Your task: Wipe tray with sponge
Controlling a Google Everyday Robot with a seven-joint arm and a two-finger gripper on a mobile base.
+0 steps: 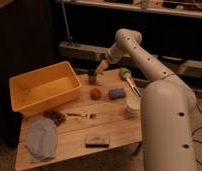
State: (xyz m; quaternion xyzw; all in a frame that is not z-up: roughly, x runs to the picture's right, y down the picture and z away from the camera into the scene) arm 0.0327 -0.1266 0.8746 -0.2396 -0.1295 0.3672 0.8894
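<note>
A yellow tray (50, 102) stands on the left of the wooden table (114, 125), with nothing I can make out in it. A blue sponge (117, 93) lies on the table right of centre, beside a red ball (96, 93). My gripper (100, 67) hangs over the table's far edge, just above and to the right of a small dark cup (92, 77). It is left of and behind the sponge and does not touch it. It holds nothing that I can see.
A brush with a green head (125, 73) lies at the far right. A white cup (132, 106) stands near the right edge. A fork (83, 115), dark grapes (56, 117), a blue cloth (41, 138) and a black object (97, 141) lie at the front.
</note>
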